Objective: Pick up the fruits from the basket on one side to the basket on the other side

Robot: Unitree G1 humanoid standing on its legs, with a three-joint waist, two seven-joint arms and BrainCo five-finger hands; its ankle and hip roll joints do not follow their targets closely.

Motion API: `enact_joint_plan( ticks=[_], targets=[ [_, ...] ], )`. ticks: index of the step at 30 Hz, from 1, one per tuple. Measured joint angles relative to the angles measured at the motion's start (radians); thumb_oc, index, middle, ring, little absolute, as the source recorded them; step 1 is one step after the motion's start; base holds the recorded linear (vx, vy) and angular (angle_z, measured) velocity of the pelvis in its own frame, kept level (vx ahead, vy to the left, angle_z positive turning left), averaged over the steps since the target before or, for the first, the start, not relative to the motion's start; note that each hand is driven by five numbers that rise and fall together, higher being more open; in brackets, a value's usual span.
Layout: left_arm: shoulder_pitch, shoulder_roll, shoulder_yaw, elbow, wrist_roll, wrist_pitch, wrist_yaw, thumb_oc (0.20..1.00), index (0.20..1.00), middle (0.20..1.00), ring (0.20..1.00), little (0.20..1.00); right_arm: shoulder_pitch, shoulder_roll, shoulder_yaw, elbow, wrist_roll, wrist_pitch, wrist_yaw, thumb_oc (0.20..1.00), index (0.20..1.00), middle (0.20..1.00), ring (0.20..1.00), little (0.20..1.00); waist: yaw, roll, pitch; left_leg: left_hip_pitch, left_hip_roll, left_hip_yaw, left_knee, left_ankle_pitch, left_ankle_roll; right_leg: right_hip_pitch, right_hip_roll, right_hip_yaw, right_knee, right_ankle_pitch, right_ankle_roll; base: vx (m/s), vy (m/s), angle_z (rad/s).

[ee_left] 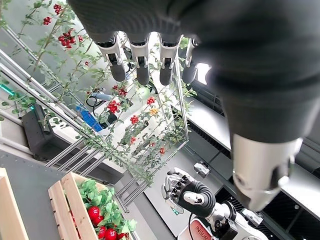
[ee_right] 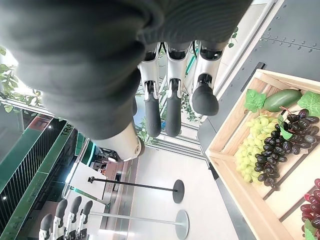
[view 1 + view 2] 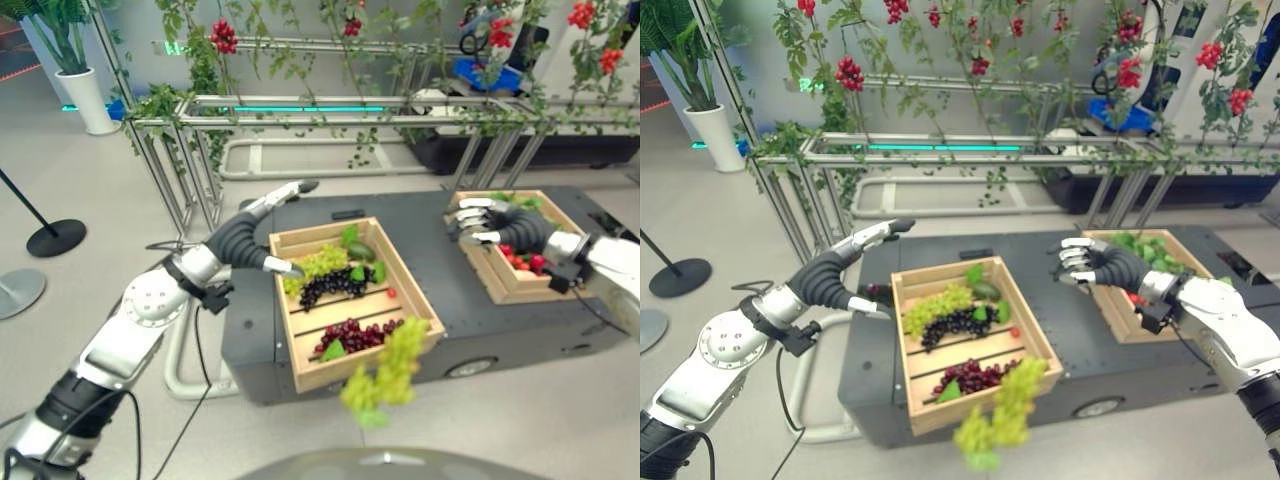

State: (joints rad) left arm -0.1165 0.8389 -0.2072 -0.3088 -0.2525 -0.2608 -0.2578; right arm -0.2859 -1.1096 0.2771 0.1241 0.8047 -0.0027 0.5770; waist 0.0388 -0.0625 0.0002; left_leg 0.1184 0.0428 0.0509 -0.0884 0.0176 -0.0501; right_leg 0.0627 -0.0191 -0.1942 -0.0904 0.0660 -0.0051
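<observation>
Hovering beside the near crate [image 3: 300,372], just off its far left corner: left hand [image 3: 262,232], fingers straight, holding nothing. Floating over the far left corner of the far crate [image 3: 560,222]: right hand [image 3: 487,222], fingers loose and empty too. Lying in the near crate: green grapes [image 3: 318,264], dark grapes [image 3: 335,286], red grapes [image 3: 355,334] and a green fruit [image 3: 361,251]. Sitting in the far crate: red fruits [image 3: 524,260] under leaves. Seems barely started, with most fruit left to carry across.
</observation>
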Motion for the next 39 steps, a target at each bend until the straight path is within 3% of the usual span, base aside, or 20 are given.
enact_joint_plan(
  ticks=[12, 13, 14, 39],
  targets=[
    [0.009, -0.007, 0.002, 0.000, 0.000, 0.001, -0.010, 1.000, 1.000, 1.000, 1.000, 1.000, 0.000, 0.002, 0.000, 0.000, 0.000, 0.000, -0.001, 0.200, 0.200, 0.200, 0.200, 0.200, 0.000, -0.002, -0.001, 0.000, -0.001, 0.000, 0.000, 0.000, 0.001, 0.000, 0.000, 0.001, 0.000, 0.000, 0.000, 0.00, 0.000, 0.00],
    [0.013, -0.007, 0.002, 0.000, 0.000, 0.001, -0.011, 1.000, 1.000, 1.000, 1.000, 1.000, 0.000, 0.002, 0.000, 0.000, 0.000, 0.000, -0.001, 0.787, 0.787, 0.787, 0.787, 0.787, 0.000, -0.002, -0.001, 0.000, -0.001, 0.000, 0.000, 0.000, 0.001, 0.000, 0.000, 0.001, 0.000, 0.000, 0.000, 0.00, 0.000, 0.00],
    [0.015, -0.007, 0.002, 0.000, 0.000, 0.002, -0.011, 1.000, 1.000, 1.000, 1.000, 1.000, 0.000, 0.002, 0.000, 0.000, 0.000, 0.000, -0.001, 1.000, 1.000, 1.000, 1.000, 1.000, 0.000, -0.002, -0.001, 0.000, -0.001, 0.000, 0.000, 0.000, 0.001, 0.000, 0.000, 0.001, 0.000, 0.000, 0.001, 0.00, 0.000, 0.00],
    [0.071, -0.027, 0.058, 0.002, -0.001, 0.010, -0.014, 1.000, 1.000, 1.000, 1.000, 1.000, 0.073, 0.080, -0.075, -0.003, -0.029, -0.014, -0.020, 1.000, 1.000, 1.000, 1.000, 1.000, 0.000, -0.005, -0.004, 0.009, -0.003, 0.003, 0.000, -0.007, 0.002, 0.001, -0.001, 0.020, 0.000, 0.002, 0.003, 0.00, -0.001, -0.01]
  ],
)
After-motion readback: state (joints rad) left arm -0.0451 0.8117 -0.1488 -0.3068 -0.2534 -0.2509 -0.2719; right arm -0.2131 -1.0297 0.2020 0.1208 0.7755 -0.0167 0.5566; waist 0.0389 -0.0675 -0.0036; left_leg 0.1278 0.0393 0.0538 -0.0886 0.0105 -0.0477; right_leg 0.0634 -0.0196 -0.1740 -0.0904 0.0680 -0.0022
